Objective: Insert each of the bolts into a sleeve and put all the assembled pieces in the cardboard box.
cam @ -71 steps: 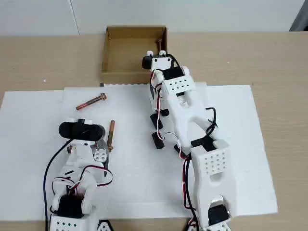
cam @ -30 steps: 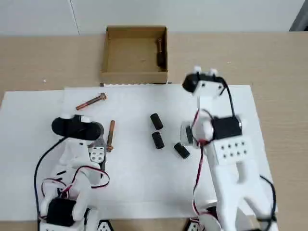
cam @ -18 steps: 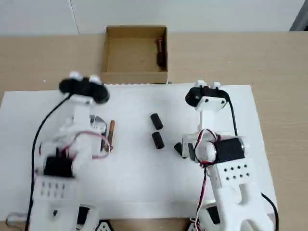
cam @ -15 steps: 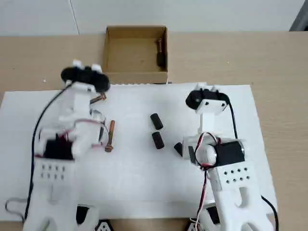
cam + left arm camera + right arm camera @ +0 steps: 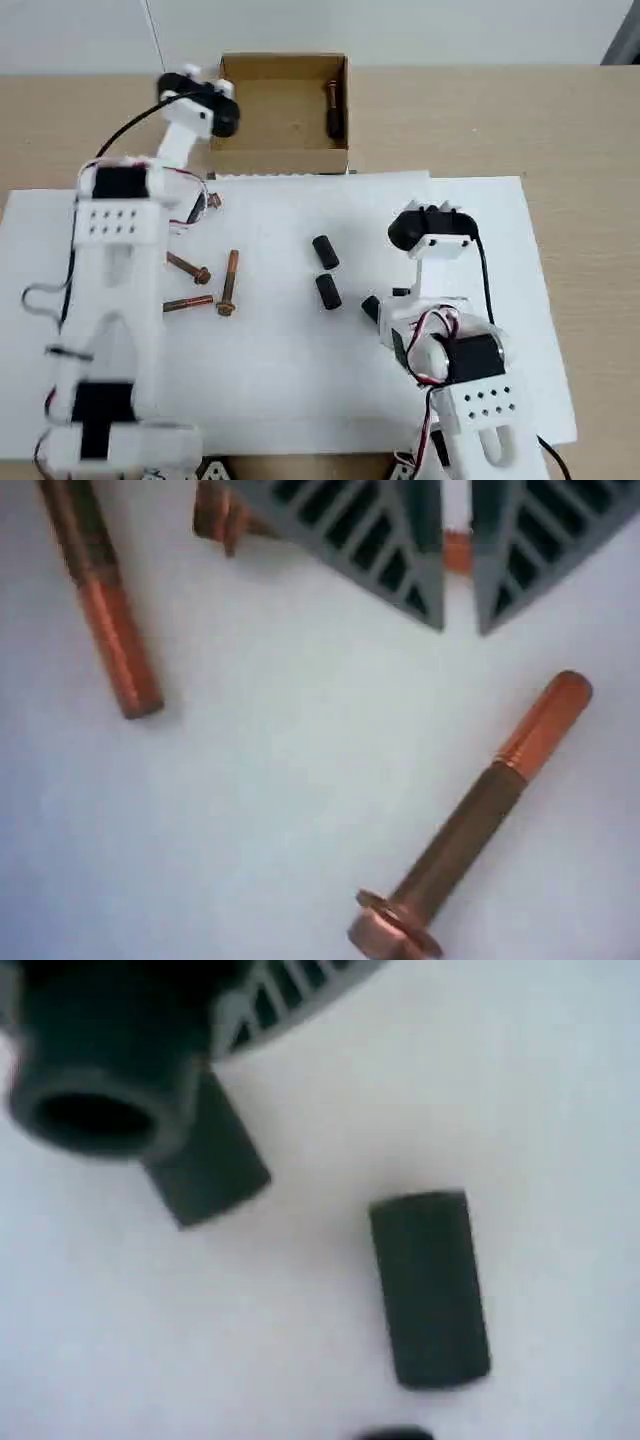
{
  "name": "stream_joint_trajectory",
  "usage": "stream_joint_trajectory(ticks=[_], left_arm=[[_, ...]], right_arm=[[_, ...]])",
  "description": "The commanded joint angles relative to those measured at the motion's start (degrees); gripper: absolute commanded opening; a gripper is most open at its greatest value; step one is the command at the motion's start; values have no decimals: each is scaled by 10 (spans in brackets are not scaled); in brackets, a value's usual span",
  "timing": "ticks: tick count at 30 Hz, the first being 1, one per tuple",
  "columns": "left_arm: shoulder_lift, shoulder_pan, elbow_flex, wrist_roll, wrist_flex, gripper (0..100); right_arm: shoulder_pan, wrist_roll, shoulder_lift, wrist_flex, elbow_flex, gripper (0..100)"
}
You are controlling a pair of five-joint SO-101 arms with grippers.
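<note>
Four copper bolts lie on the white sheet: one under my left gripper, and three more nearer the front. In the left wrist view the gripper hovers over that bolt with its fingers nearly together and nothing between them. Two black sleeves lie mid-sheet. A third sleeve sits right at my right gripper, its open end close to the wrist camera. One assembled piece lies in the cardboard box.
The box stands at the back on the wooden table, just beyond the sheet's far edge. Both arms take up the sheet's left and right sides. The strip between them, in front of the sleeves, is bare paper.
My right arm pulled back from the box, leaving the assembled piece there, and came down at the nearest sleeve. My left arm swung forward to the far bolt, uncovering two more bolts.
</note>
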Motion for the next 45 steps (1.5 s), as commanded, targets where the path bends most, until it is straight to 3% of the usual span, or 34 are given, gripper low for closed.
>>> stream_joint_trajectory(ticks=[1,10,19,45], left_arm=[[80,2,-101,-64,53,11],[308,-6,-362,-168,198,11],[470,-25,-581,-192,228,94],[558,-13,-596,-209,214,98]], right_arm=[[6,-3,-15,-29,5,3],[6,24,-16,-31,13,3],[6,24,-15,-31,13,3],[6,24,-15,-29,13,3]])
